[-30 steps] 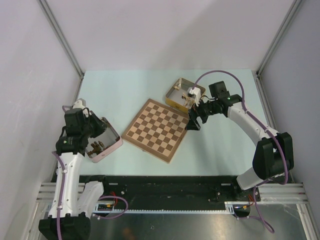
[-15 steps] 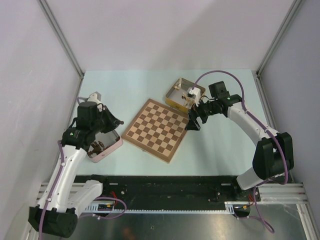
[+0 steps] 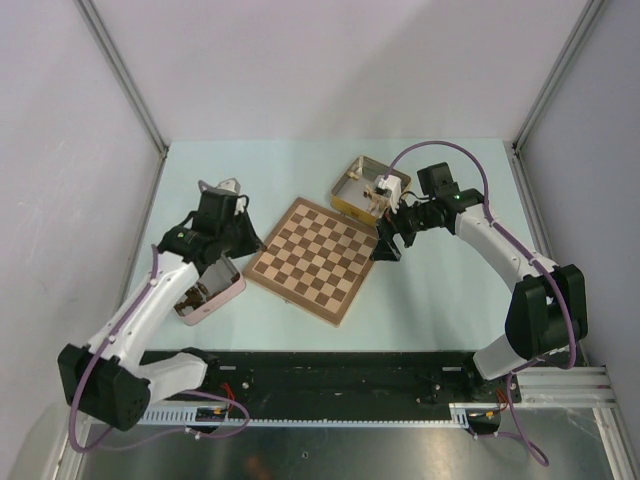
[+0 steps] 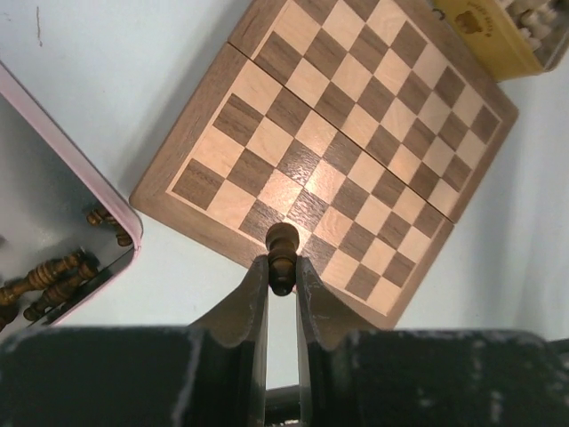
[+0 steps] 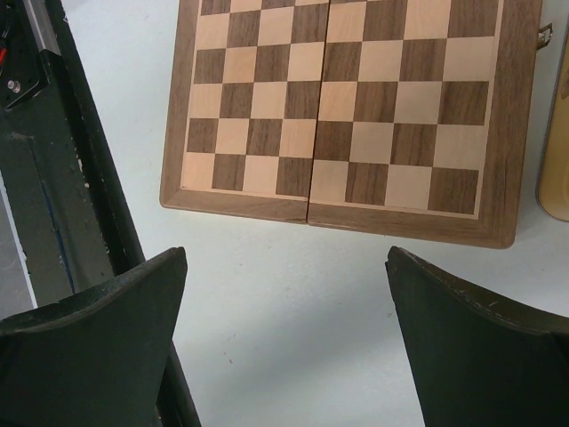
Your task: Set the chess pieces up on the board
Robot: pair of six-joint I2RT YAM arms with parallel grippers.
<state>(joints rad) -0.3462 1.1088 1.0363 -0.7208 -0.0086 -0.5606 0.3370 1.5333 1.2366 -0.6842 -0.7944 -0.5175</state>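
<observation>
The board [image 3: 317, 258] lies bare in the middle of the table; it also shows in the left wrist view [image 4: 356, 151] and the right wrist view [image 5: 356, 107]. My left gripper [image 4: 282, 267] is shut on a dark brown chess piece [image 4: 282, 253] and holds it above the board's left edge [image 3: 245, 245]. More dark pieces [image 4: 53, 277] lie in the pink tin [image 3: 205, 290]. Pale pieces [image 3: 375, 195] lie in the yellow tin [image 3: 357, 185]. My right gripper [image 5: 284, 267] is open and empty, over the table just off the board's right side [image 3: 388, 245].
The pink tin's rim [image 4: 98, 187] is close to the board's left corner. The yellow tin [image 4: 498, 36] stands at the board's far corner. A black rail [image 5: 62, 178] runs along the table's near edge.
My left arm has swung from over the pink tin toward the board, carrying the dark piece. The right arm has not moved.
</observation>
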